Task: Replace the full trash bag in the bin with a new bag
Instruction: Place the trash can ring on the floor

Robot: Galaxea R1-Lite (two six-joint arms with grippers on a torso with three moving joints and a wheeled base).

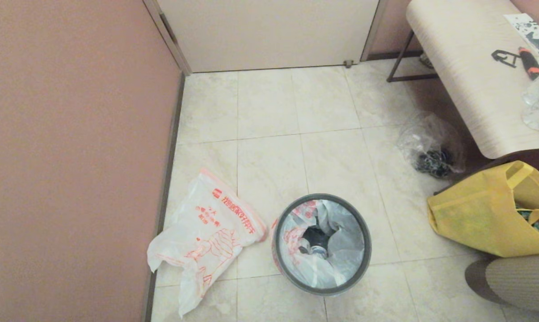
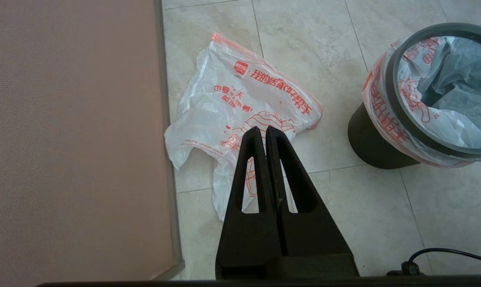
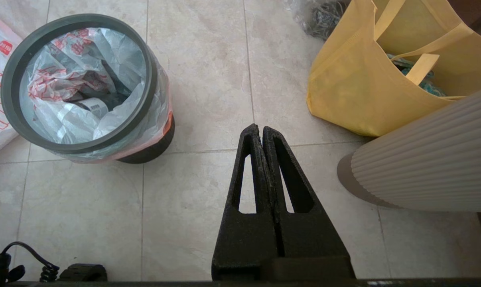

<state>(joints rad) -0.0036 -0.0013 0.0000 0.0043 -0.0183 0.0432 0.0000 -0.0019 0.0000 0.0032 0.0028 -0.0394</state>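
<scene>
The bin (image 1: pixel 364 250) stands on the tiled floor, black with a grey ring rim (image 2: pixel 396 103) (image 3: pixel 9 99). The full trash bag (image 1: pixel 341 250) lines it, its orange-red rim folded over the outside (image 2: pixel 378 115) (image 3: pixel 160 115); rubbish lies at the bottom. The new bag (image 1: pixel 202 237) (image 2: pixel 240 99) lies crumpled flat on the floor left of the bin, by the wall. My left gripper (image 2: pixel 263 129) hangs shut and empty above the new bag. My right gripper (image 3: pixel 260 128) is shut and empty over bare tiles right of the bin. Neither arm shows in the head view.
A pink wall (image 1: pixel 73 156) runs along the left. Right of the bin stand a yellow fabric tote (image 1: pixel 484 219) (image 3: pixel 364 87) and a ribbed pale column (image 1: pixel 520 281) (image 3: pixel 432 167). A clear bag with black cords (image 1: pixel 430 147) lies under a pale table (image 1: pixel 466 67).
</scene>
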